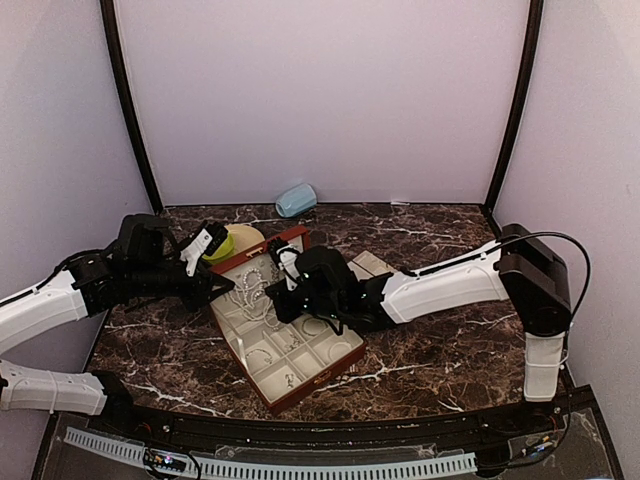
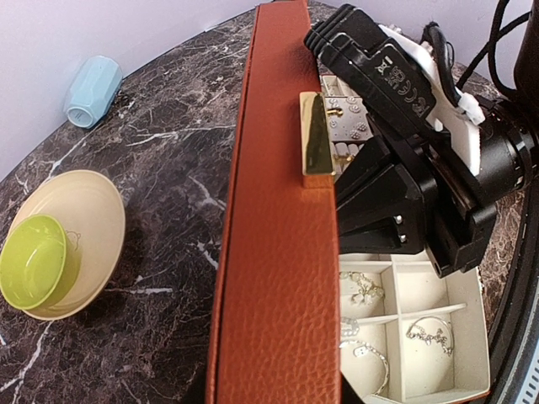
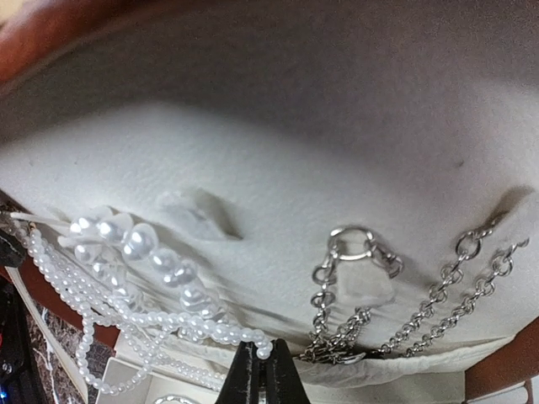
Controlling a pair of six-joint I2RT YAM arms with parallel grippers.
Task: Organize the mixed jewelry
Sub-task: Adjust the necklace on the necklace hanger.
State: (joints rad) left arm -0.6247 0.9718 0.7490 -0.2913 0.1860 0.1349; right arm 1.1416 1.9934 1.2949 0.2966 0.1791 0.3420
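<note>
The jaws of the left gripper point(image 1: 222, 284) stand partly apart, clamped on the top edge of the upright reddish-brown leather lid point(image 2: 278, 252), near its gold metal clasp point(image 2: 316, 139). In the left wrist view, at 9 o'clock of the lid, a lime-green bowl point(image 2: 34, 261) sits on a round cream plate point(image 2: 93, 210). The open reddish-brown cream-lined case point(image 1: 318, 380) lies at table centre. Thin silvery bracelets point(image 2: 429, 332) rest in its compartments. The jaws of the right gripper point(image 3: 258, 358) are closed tip to tip, nipping a fine white bead strand point(image 3: 85, 345). On the cream lid lining point(image 3: 295, 160), a large-pearl strand point(image 3: 139, 244) hangs at 10 o'clock of the tips and silver link chains point(image 3: 442, 282) hang at 2 o'clock.
</note>
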